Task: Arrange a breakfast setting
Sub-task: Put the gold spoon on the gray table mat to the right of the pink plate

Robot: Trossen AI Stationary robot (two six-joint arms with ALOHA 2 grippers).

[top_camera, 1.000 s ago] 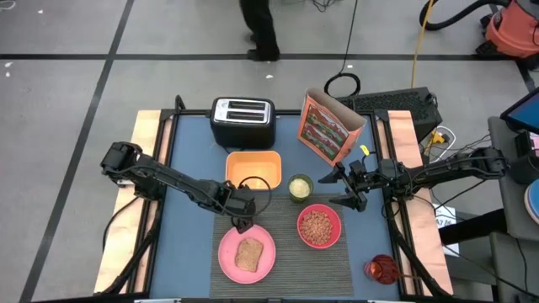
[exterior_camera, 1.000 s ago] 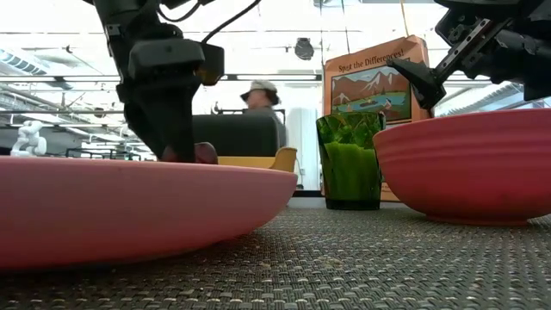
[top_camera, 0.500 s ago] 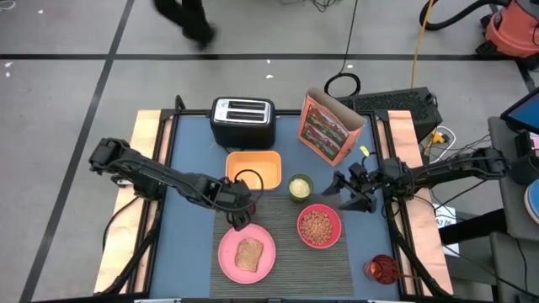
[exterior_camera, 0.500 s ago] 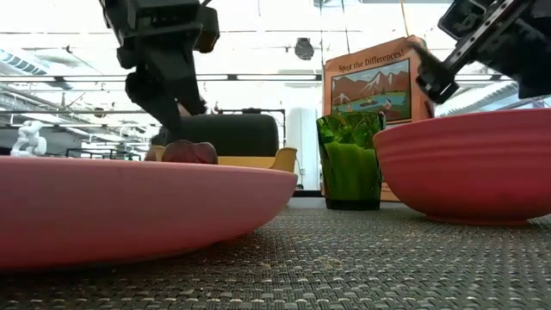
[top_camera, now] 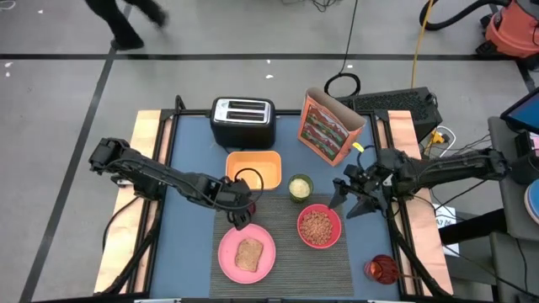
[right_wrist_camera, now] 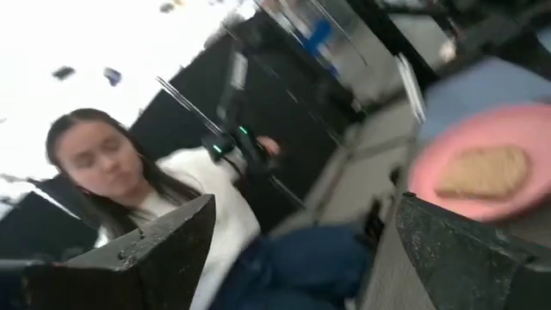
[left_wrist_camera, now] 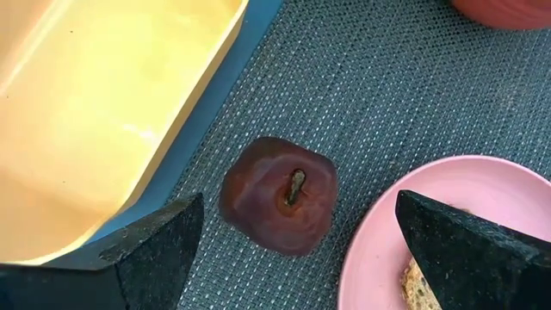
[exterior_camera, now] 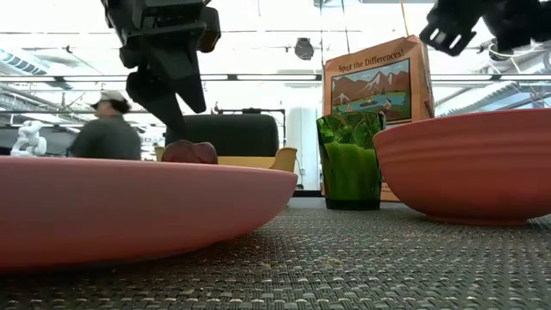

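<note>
Centre-right, cereal box [exterior_camera: 376, 76] reads "Spot the Differences!". Left pincer [left_wrist_camera: 293, 250] spread wide, empty, over fruit [left_wrist_camera: 278, 207]; right pincer [top_camera: 347, 200] spread, empty.

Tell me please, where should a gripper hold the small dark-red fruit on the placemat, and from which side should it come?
Grip the small dark-red fruit across its rounded sides, coming from above. Its stem points up, and it sits free on the placemat between the yellow tray and the pink plate. The open left gripper hovers above it.
</note>
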